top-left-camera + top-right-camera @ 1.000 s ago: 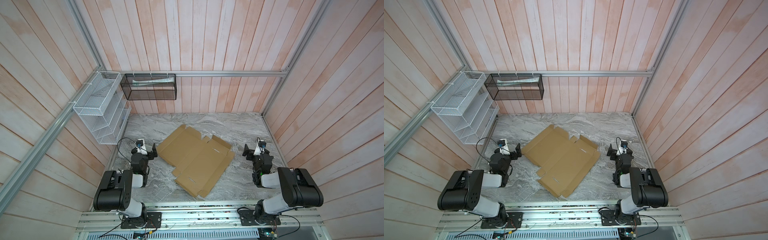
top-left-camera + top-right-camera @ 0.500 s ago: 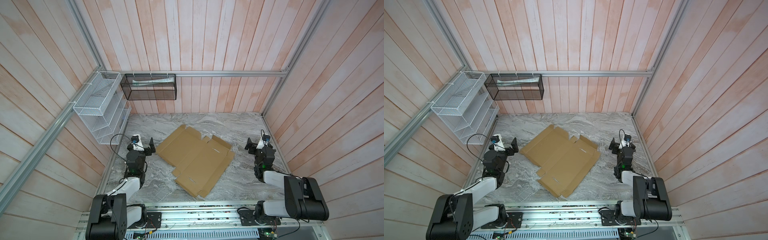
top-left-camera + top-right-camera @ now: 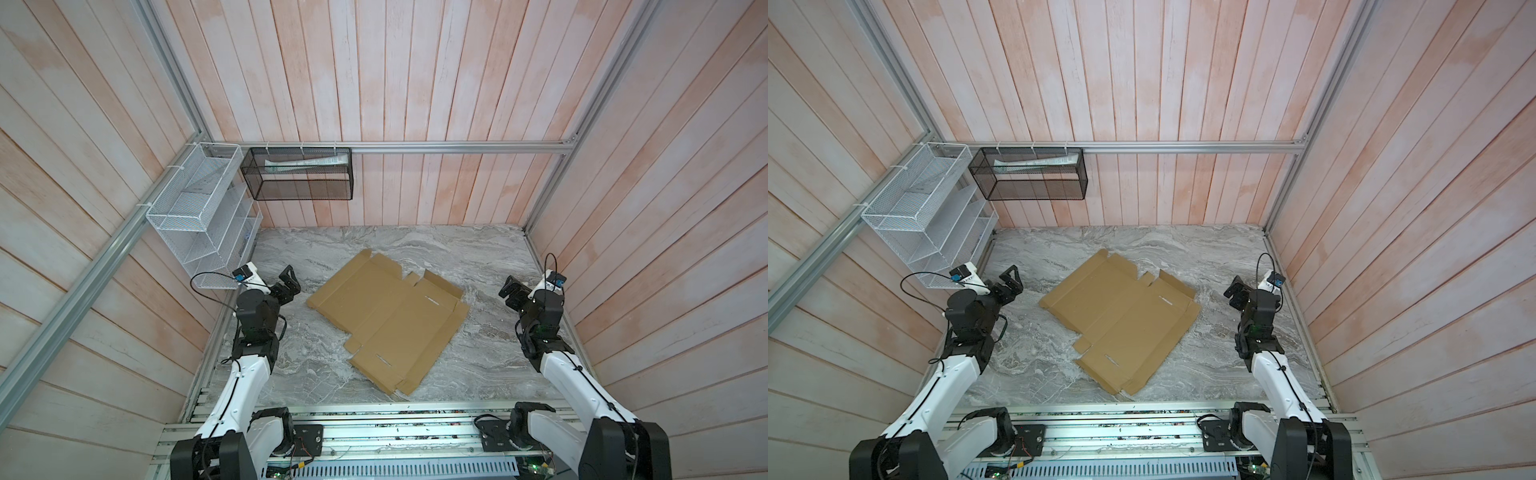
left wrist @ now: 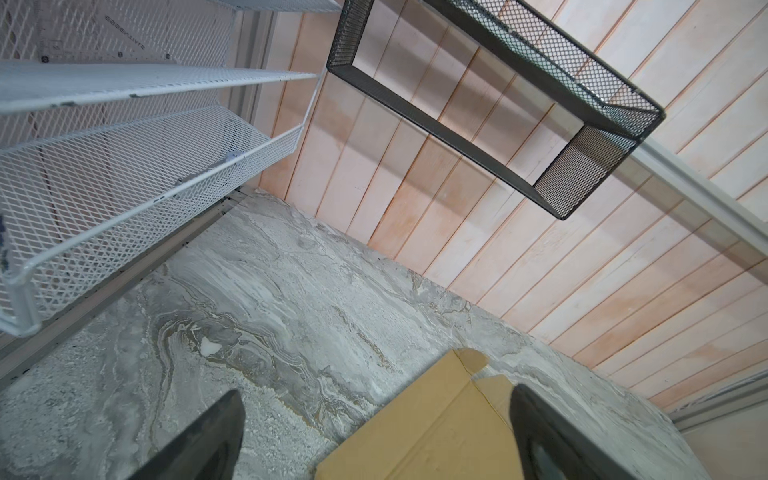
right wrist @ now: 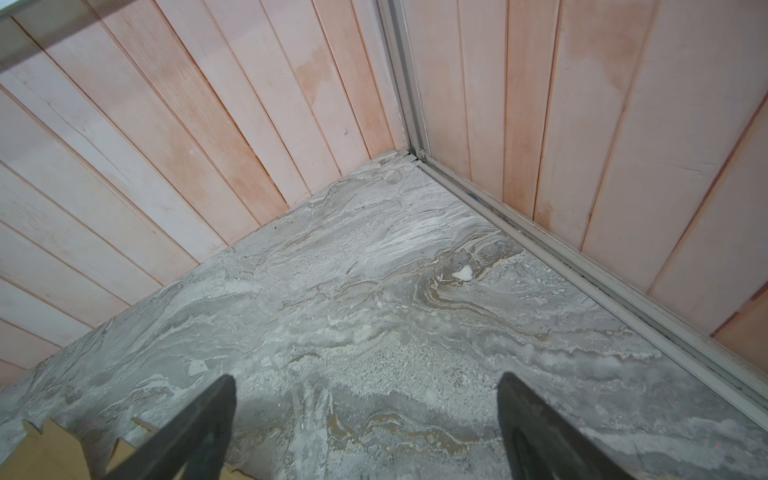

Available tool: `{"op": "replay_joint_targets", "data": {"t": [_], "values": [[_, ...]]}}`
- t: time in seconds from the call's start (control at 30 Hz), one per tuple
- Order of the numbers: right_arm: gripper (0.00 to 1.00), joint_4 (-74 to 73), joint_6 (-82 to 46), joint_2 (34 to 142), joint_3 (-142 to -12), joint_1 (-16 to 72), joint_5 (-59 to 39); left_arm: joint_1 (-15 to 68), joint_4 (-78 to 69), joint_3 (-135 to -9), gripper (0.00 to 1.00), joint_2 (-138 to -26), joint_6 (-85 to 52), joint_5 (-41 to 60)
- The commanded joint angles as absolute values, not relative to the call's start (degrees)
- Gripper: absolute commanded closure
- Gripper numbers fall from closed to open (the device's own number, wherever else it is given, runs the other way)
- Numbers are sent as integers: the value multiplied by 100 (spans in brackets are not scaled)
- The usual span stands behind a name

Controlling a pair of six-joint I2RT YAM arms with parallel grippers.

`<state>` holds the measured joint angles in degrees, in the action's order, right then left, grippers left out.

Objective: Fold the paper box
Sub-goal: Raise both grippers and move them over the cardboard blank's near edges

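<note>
The paper box is a flat tan cardboard sheet with flaps and slits, lying askew in the middle of the grey marble table. My left gripper hovers open just left of the sheet's left corner, touching nothing. In the left wrist view that corner of the box lies below the open left gripper. My right gripper stands open to the right of the sheet, clear of it. In the right wrist view the right gripper is over bare table, with a box edge off to one side.
A white wire rack hangs on the left wall close to my left arm. A black mesh basket holding a tube is fixed to the back wall. Wooden walls enclose three sides, and a metal rail runs along the front.
Both arms have unfolded from their tucked poses and carried their grippers up and farther from the front rail. Both grippers have stayed open. The cardboard sheet has not moved.
</note>
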<state>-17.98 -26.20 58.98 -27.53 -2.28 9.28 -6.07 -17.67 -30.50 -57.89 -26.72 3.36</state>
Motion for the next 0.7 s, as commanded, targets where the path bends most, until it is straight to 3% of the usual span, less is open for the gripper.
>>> {"op": "replay_joint_targets", "data": {"t": [0.0, 0.37, 0.43, 0.67], "values": [[2, -888, -2876, 5948, -3155, -100, 477, -431, -885, -3385, 0, -5810, -2767, 551], [2, 311, -2828, 6422, -4023, 1629, 1434, 497, 102, -4375, 0, -6774, -2793, 1050], [8, 418, -2961, 6489, -4065, 1850, 1347, 586, 200, -4515, 0, -6948, -2792, 1243], [41, 854, -3429, 6684, -4113, 2497, 1356, 834, 456, -4722, 36, -7506, -2663, 1397]]}}
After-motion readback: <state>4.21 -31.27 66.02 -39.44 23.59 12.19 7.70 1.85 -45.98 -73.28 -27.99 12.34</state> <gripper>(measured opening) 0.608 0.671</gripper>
